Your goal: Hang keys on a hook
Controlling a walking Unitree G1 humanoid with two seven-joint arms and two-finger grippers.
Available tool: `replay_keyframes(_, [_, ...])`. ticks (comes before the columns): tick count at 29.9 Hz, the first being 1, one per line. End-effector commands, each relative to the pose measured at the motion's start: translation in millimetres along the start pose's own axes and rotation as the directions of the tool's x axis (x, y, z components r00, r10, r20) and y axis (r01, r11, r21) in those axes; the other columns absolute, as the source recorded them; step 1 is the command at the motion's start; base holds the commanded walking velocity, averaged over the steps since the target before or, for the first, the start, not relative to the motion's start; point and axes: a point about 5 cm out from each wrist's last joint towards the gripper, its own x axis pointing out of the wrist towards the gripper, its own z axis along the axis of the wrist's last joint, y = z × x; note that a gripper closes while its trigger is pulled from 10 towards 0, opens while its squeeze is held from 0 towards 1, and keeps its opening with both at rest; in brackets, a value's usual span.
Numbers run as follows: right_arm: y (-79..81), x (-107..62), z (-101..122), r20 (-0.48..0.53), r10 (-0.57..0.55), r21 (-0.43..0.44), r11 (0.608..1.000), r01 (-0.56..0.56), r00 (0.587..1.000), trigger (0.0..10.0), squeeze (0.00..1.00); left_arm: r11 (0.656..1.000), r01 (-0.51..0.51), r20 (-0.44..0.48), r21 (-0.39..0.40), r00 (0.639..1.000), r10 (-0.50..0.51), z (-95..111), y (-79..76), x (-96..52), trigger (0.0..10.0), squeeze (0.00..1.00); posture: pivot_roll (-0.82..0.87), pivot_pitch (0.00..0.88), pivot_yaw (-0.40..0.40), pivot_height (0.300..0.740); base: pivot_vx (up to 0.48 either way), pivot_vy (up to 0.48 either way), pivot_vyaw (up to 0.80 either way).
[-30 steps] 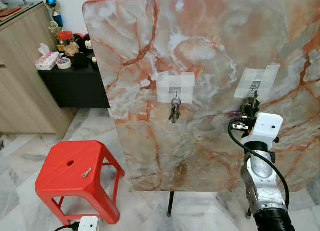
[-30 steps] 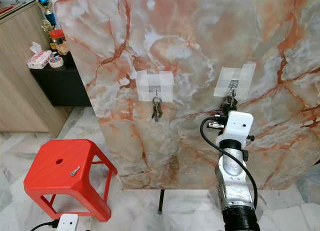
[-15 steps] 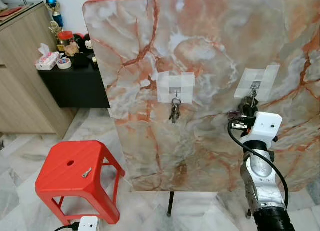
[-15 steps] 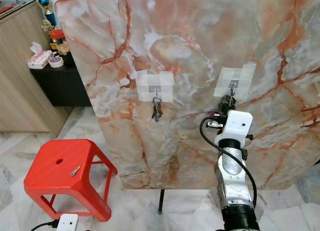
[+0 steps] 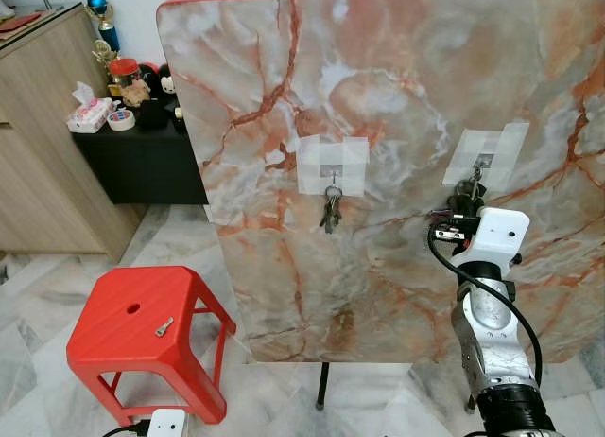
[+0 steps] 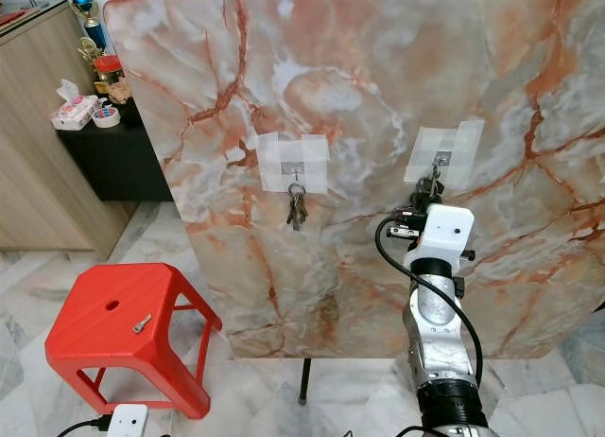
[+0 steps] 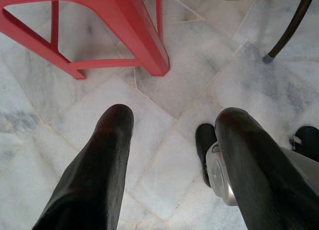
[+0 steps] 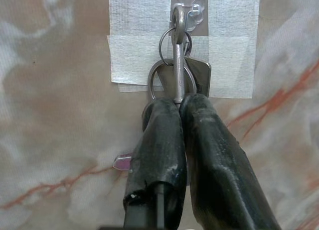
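Right claw (image 8: 178, 103) pinching keys (image 8: 175, 70) at taped hook (image 8: 180, 15).

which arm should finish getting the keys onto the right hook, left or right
Right, most likely. The right claw is shut on the keys, held up at the taped hook on the marble board. The left claw hangs open over the floor beside the red stool, far from either hook.

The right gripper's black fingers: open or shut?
Shut: the black fingers pinch the silver key ring just below the taped hook.
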Motion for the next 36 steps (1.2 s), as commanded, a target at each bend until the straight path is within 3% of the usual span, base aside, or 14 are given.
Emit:
replay_keyframes(1, [0.5, 3.8, 4.9, 0.026, 0.002, -0.004, 1.000, -0.002, 1.000, 10.0, 0.00, 1.000, -0.006, -0.013, 0.001, 1.000, 0.006, -2.8, 2.2, -0.8, 10.0, 0.00, 0.02, 0.011, 0.023, 0.740, 0.000, 0.000, 0.00])
replay_keyframes(21, [-5.4, 7.4, 2.7, 0.000, -0.022, -0.035, 0.999, 0.022, 1.000, 10.0, 0.00, 1.000, -0.003, -0.009, 0.009, 1.000, 0.003, -3.5, 2.4, -1.4, 10.0, 0.00, 0.02, 0.014, 0.023, 0.740, 0.000, 0.000, 0.00])
replay_keyframes(36, [-0.2, 4.9, -7.0, -0.061, 0.017, -0.048, 0.999, -0.020, 0.998, 10.0, 0.00, 1.000, 0.001, -0.007, 0.011, 1.000, -0.001, -2.1, 1.2, -0.7, 10.0, 0.00, 0.03, 0.018, 0.022, 0.740, 0.000, 0.000, 0.00])
